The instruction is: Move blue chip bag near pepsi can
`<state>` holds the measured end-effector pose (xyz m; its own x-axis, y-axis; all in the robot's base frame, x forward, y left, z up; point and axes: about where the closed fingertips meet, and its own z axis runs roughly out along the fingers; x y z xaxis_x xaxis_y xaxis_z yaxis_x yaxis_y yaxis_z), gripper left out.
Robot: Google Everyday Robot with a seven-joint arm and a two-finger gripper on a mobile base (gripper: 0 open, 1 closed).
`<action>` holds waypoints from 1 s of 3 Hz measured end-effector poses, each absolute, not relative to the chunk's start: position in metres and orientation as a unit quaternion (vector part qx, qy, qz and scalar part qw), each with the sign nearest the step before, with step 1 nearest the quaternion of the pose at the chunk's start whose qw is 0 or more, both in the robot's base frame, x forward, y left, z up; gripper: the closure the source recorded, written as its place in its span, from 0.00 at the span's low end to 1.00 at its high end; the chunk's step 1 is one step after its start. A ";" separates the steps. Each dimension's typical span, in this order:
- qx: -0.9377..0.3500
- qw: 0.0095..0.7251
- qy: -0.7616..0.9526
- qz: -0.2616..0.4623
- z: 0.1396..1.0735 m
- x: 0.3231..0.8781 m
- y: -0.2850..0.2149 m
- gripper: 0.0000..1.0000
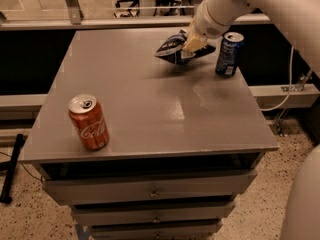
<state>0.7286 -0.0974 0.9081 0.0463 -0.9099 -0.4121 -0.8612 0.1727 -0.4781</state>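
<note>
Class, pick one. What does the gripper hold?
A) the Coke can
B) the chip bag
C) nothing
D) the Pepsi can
B: the gripper grips the chip bag over the table's back right, just left of the Pepsi can; the Coke can stands untouched front left.

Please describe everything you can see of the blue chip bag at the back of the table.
The blue chip bag is a small, crinkled, dark-blue, foil-like pouch with white markings. The claw, at the back right of the table, pinches its middle and holds it roughly level. It is just left of the pepsi can, apart from it. Whether it touches the table is unclear.
</note>
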 end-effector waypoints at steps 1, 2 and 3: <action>-0.643 0.328 0.691 -0.042 0.910 0.726 -0.116 1.00; -0.644 0.325 0.692 -0.041 0.909 0.725 -0.126 1.00; -0.644 0.322 0.693 -0.039 0.908 0.724 -0.131 0.83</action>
<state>0.7245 -0.1307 0.9078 0.0375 -0.9176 -0.3958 -0.8678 0.1665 -0.4682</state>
